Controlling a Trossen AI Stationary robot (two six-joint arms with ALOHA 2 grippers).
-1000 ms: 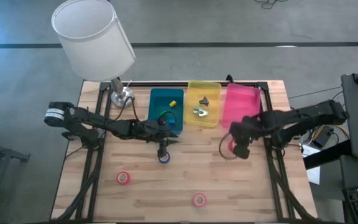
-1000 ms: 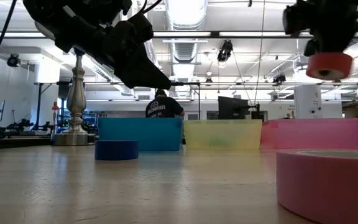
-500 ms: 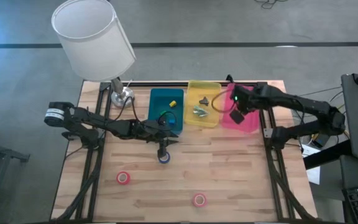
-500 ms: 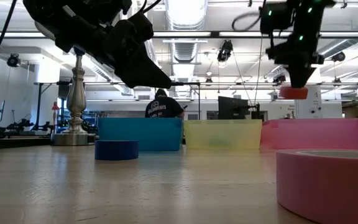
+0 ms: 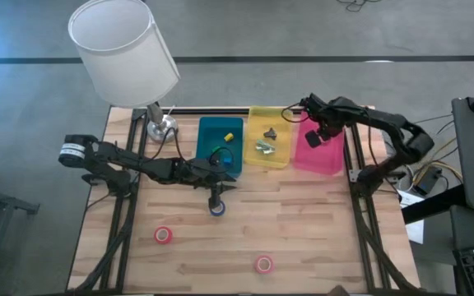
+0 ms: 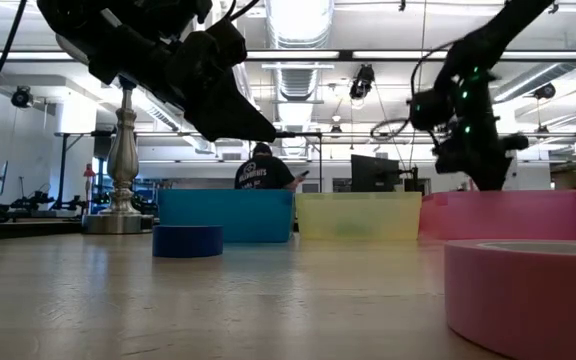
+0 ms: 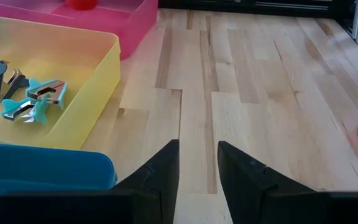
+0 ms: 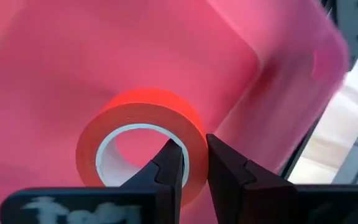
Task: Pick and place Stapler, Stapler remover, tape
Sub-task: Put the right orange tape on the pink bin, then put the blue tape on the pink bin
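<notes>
Over the pink bin (image 5: 329, 156) at the table's far right, the right gripper (image 8: 190, 163) pinches the wall of a red tape roll (image 8: 143, 137) between nearly closed fingers. Left of it, the left gripper (image 7: 197, 163) hangs narrowly parted above the blue roll (image 5: 217, 208), near the teal bin (image 5: 206, 160). Two pink rolls (image 5: 164, 235) lie nearer.

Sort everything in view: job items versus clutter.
Job: red tape roll held by right tool over pink bin; blue tape roll by left tool; two pink tape rolls; staple removers in yellow bin.
Lying about: lamp.
</notes>
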